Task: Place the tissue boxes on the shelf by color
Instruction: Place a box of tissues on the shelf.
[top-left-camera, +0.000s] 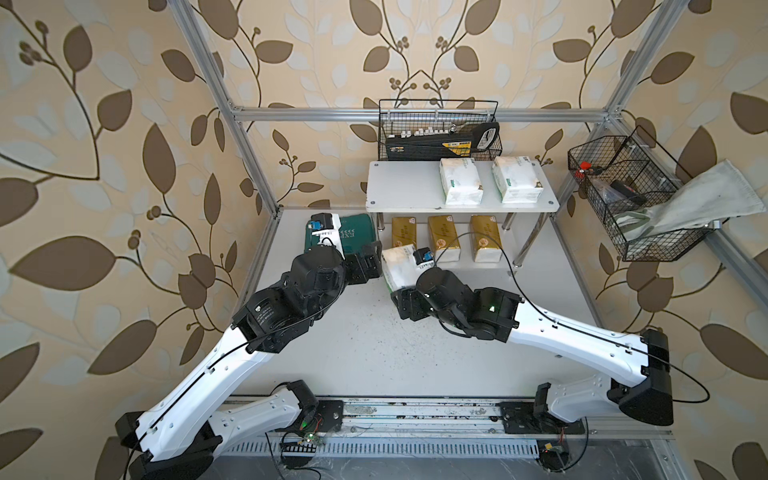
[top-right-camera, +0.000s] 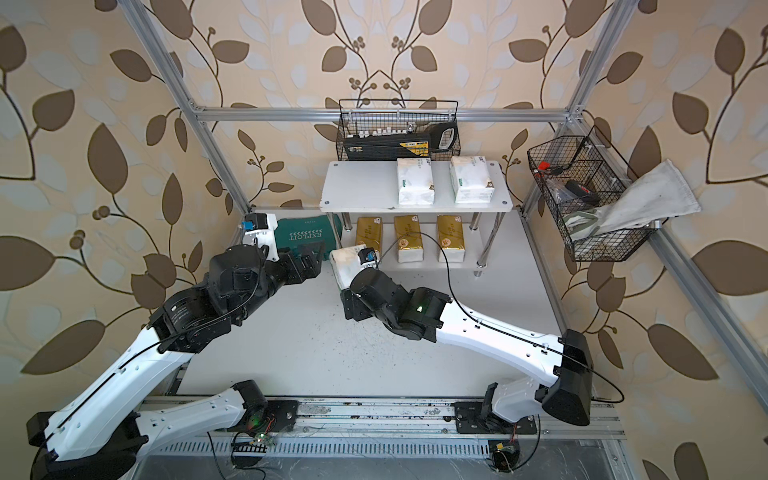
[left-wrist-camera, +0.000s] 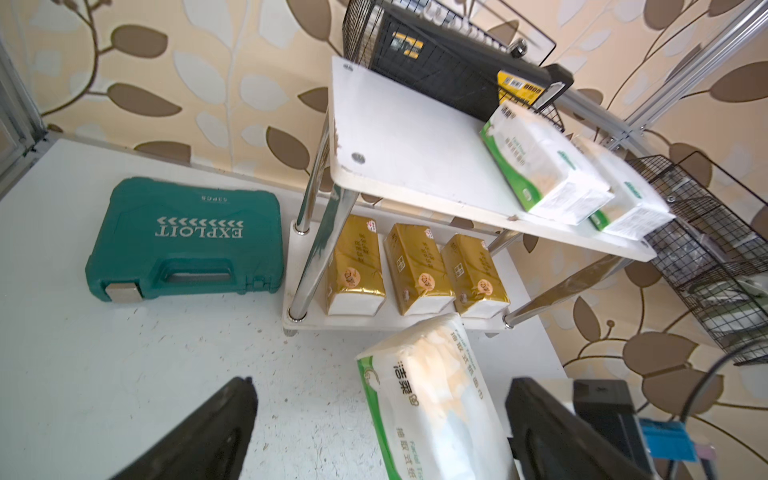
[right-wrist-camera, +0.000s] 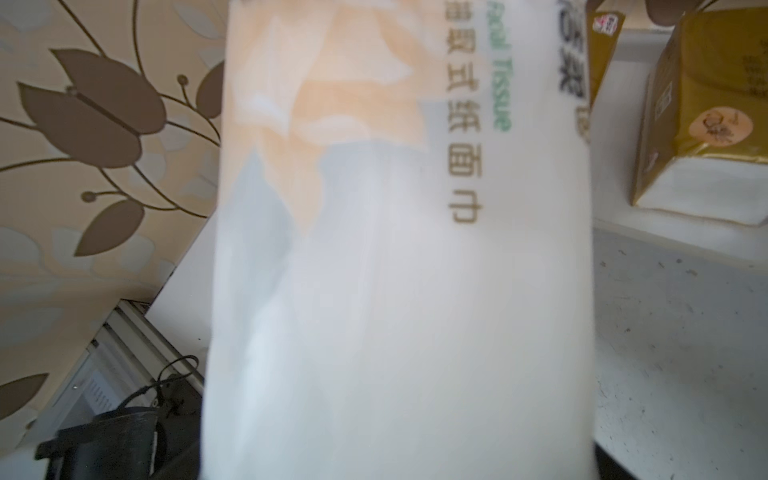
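The shelf (top-left-camera: 399, 187) stands at the back of the table. Two white tissue boxes with green labels (top-left-camera: 460, 180) (top-left-camera: 517, 179) lie on the right part of its upper board. Three gold tissue boxes (top-left-camera: 404, 232) (top-left-camera: 442, 237) (top-left-camera: 485, 237) sit side by side on the lower board. My right gripper (top-left-camera: 400, 289) is shut on the near end of a third white tissue box (top-left-camera: 397, 264), tilted just in front of the shelf's lower left corner. This box (right-wrist-camera: 395, 270) fills the right wrist view and hides the fingers. My left gripper (left-wrist-camera: 380, 415) is open beside that box (left-wrist-camera: 436, 407), not touching it.
A green tool case (top-left-camera: 353, 237) lies left of the shelf, under my left wrist. A black wire basket (top-left-camera: 440, 133) hangs behind the shelf. Another wire basket (top-left-camera: 623, 195) with a grey cloth (top-left-camera: 706, 199) hangs on the right frame. Chrome shelf legs (left-wrist-camera: 311, 249) stand close to the held box.
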